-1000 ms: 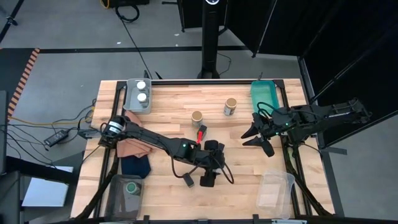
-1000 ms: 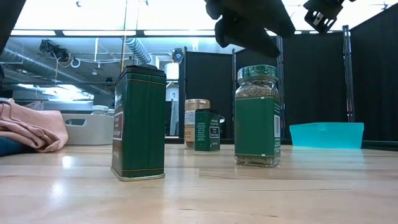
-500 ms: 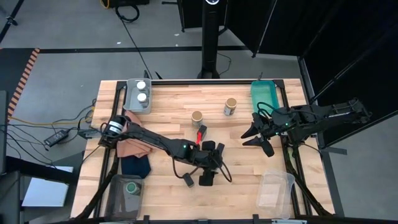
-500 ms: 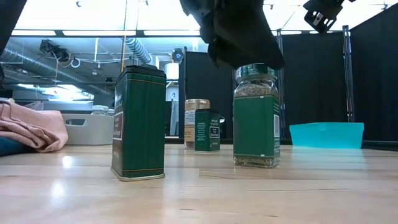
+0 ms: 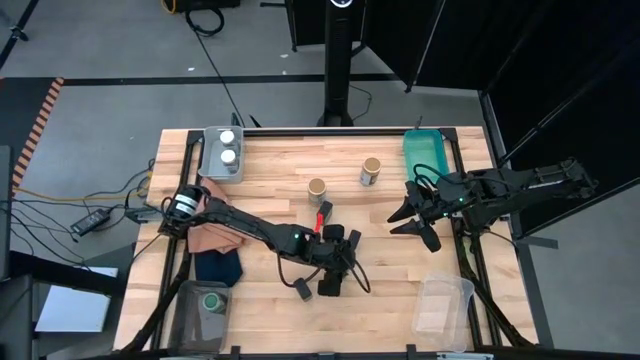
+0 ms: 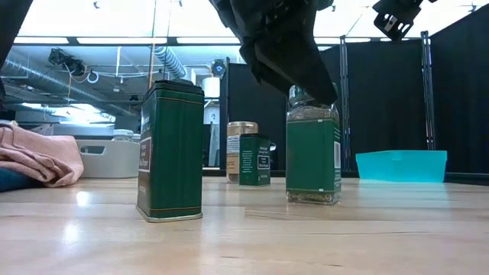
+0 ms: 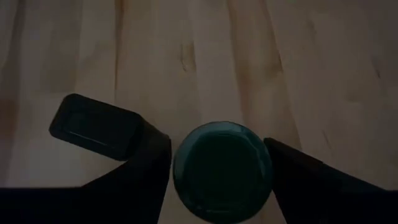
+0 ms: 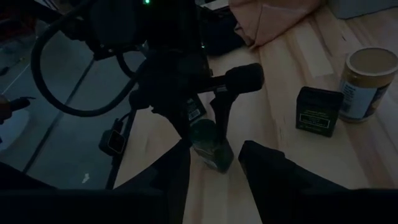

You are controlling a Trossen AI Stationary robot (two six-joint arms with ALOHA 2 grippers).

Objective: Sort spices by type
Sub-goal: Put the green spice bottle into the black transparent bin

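Note:
A green-lidded jar (image 6: 312, 156) stands upright on the table, near its middle front. My left gripper (image 5: 335, 278) is down over the jar's lid (image 7: 222, 169), one finger on either side. A black tin (image 5: 300, 290) stands just left of it. Two tan-lidded jars (image 5: 318, 188) (image 5: 371, 171) and another black tin (image 5: 323, 213) stand farther back. Two white-lidded jars (image 5: 228, 148) sit in a grey bin (image 5: 212, 160). Another green-lidded jar (image 5: 212, 302) sits in a grey bin at the near left. My right gripper (image 5: 418, 225) hangs open and empty at the right. My left gripper has the jar's green lid between its two fingers, one finger (image 7: 146, 165) against each opposite side of the rim (image 7: 176, 168). The fingers slant down onto it from the table's left and far side. The jar stands upright with its base on the table.
A brown cloth (image 5: 215, 235) and a navy cloth (image 5: 218, 265) lie at the left edge. A teal bin (image 5: 428, 155) stands at the far right and a clear container (image 5: 443, 303) at the near right. Bare wood lies between the jar and the clear container.
My left gripper has come down from just above the green-lidded jar onto its lid, which it now hides in the low view. The jar has stayed upright on the table.

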